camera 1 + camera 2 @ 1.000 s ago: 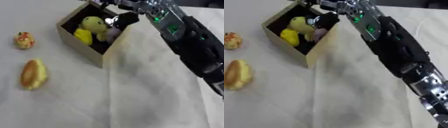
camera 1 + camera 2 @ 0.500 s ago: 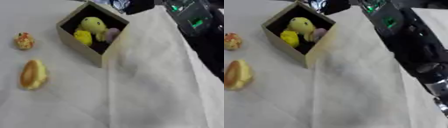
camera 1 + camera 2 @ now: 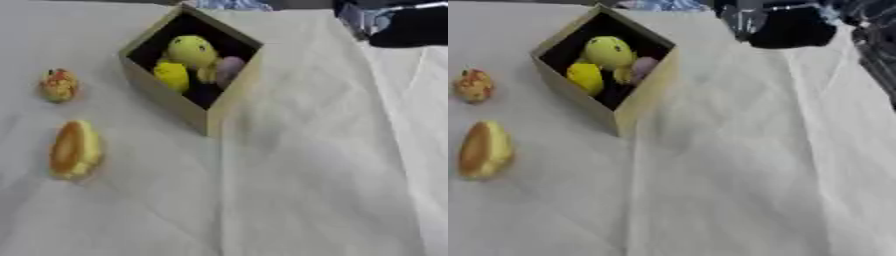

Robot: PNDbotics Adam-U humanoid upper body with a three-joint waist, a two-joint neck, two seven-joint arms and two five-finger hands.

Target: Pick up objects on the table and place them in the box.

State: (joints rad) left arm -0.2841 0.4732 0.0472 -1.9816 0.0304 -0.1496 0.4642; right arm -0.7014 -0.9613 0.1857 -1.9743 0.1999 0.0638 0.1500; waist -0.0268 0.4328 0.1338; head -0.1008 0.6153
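A tan cardboard box (image 3: 175,106) stands open on the white cloth, turned corner-on. Inside it lie a yellow round toy (image 3: 192,50), a smaller yellow piece (image 3: 172,76) and a pale pink thing (image 3: 229,69). Left of the box, on the cloth, sits a small orange-and-yellow object (image 3: 59,85). An oblong golden bread-like thing (image 3: 74,150) lies nearer to me. My right hand (image 3: 785,27) is a dark blur at the top right, away from the box. My left hand does not show.
A white cloth (image 3: 306,190) with creases covers the table. More of the dark right arm (image 3: 877,45) runs down the right edge. Something blue (image 3: 232,5) lies beyond the far edge.
My right hand was over the box a second ago. It has pulled back up and to the right, leaving the box's contents in full view.
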